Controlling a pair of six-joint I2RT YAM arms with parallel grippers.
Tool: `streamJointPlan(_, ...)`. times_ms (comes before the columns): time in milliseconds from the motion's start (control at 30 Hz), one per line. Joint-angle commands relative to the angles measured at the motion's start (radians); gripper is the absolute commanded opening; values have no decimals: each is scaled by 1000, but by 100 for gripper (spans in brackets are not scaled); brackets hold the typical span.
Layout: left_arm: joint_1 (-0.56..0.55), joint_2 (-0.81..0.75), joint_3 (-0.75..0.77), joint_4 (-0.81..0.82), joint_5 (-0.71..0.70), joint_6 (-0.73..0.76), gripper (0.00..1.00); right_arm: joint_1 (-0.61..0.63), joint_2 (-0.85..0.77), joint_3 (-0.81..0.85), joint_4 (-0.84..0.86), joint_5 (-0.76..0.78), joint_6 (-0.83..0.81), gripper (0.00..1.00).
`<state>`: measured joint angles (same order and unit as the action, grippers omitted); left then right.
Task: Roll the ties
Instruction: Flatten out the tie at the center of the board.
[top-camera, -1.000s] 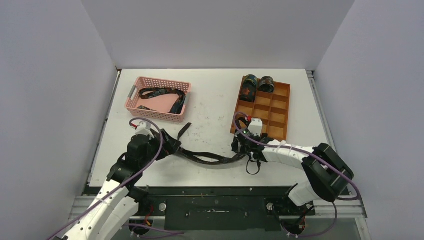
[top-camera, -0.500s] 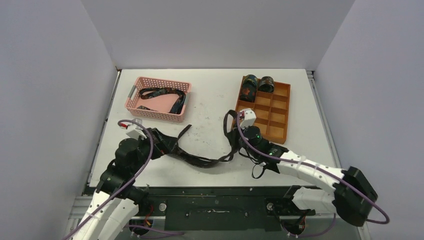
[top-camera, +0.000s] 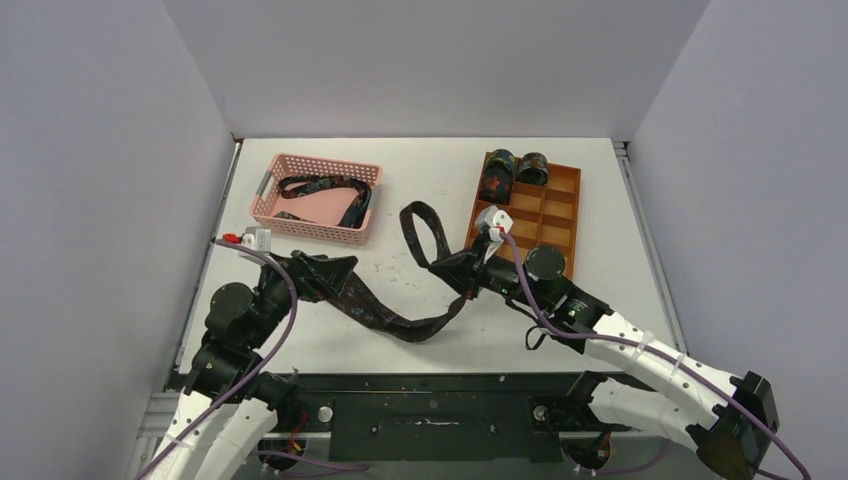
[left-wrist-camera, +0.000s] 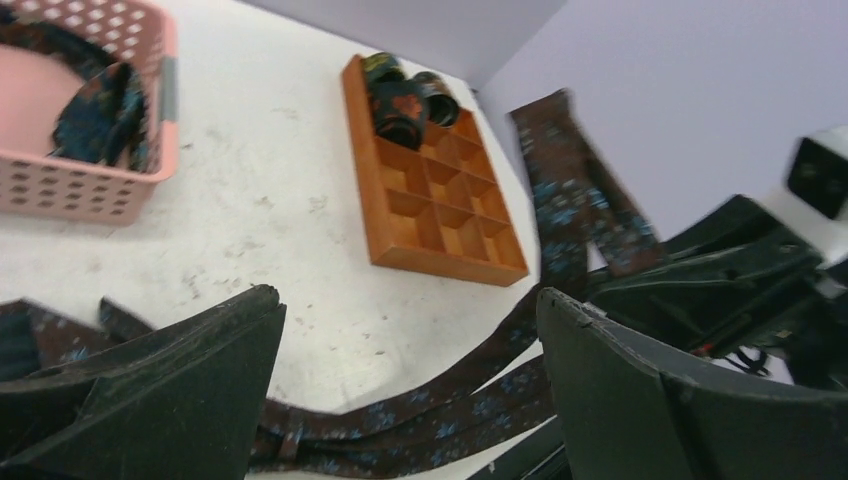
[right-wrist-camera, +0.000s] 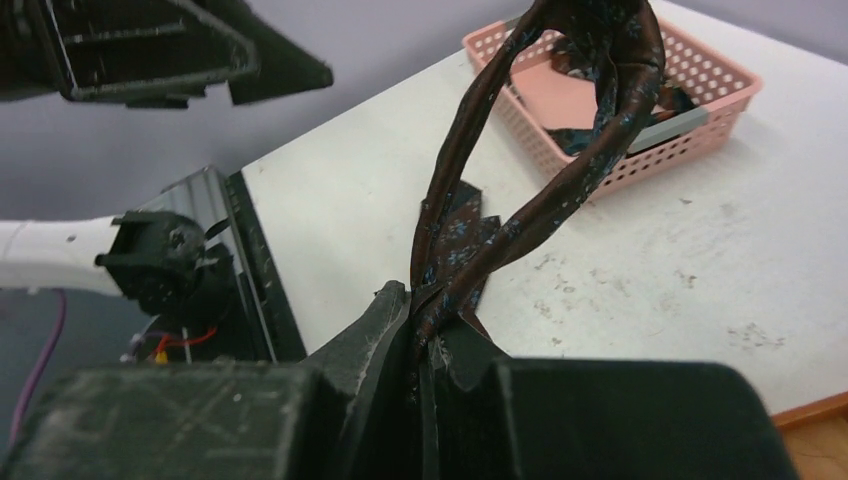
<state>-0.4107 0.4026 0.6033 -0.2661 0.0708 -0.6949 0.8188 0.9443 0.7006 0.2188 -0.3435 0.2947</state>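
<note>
One dark speckled tie (top-camera: 392, 322) lies in a curve across the near table. My right gripper (top-camera: 463, 268) is shut on it, and a loop of the tie (top-camera: 424, 226) stands up above the table from the closed jaws. In the right wrist view the fabric is pinched in the gripper (right-wrist-camera: 430, 312) and the loop (right-wrist-camera: 560, 180) rises in front. My left gripper (top-camera: 330, 272) is open over the tie's other end; the left wrist view shows the tie (left-wrist-camera: 440, 420) on the table below the gripper (left-wrist-camera: 410, 350). Three rolled ties (top-camera: 512, 170) sit in the tray's far compartments.
The orange wooden tray (top-camera: 560, 200) with several compartments stands at the right, close behind my right wrist. A pink basket (top-camera: 310, 232) at the far left holds another loose tie (top-camera: 325, 187). Grey walls close in both sides and the back.
My right gripper has shut on the tie and lifted it up and toward the far left, raising a loop. The left arm has moved up, still open.
</note>
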Motion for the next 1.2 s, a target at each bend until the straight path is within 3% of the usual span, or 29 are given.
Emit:
streamJointPlan(0, -1, 11, -10, 314, 180, 45, 96, -3, -43, -22, 63, -199, -12, 5)
streamJointPlan(167, 0, 41, -35, 586, 360, 67, 96, -15, -105, -35, 26, -273, -14, 5)
streamJointPlan(367, 16, 183, 26, 662, 620, 142, 96, -77, -172, -62, 56, -408, 45, 5)
streamJointPlan(433, 22, 234, 1, 849, 731, 72, 96, -104, -184, -83, 103, -463, 89, 5)
streamJointPlan(567, 22, 379, -33, 1239, 826, -178, 96, -145, -188, -138, 292, -579, 233, 5)
streamJointPlan(733, 8, 591, 36, 1522, 906, -399, 96, -148, -142, -165, 495, -653, 367, 5)
streamJointPlan(867, -2, 642, 54, 1551, 929, -412, 96, -147, -124, -165, 657, -674, 476, 5)
streamJointPlan(1067, -6, 568, 3, 1398, 885, -324, 96, -141, -135, -153, 631, -691, 460, 5)
streamJointPlan(1167, -44, 566, -5, 1407, 868, -330, 96, -120, -129, -171, 643, -689, 460, 5)
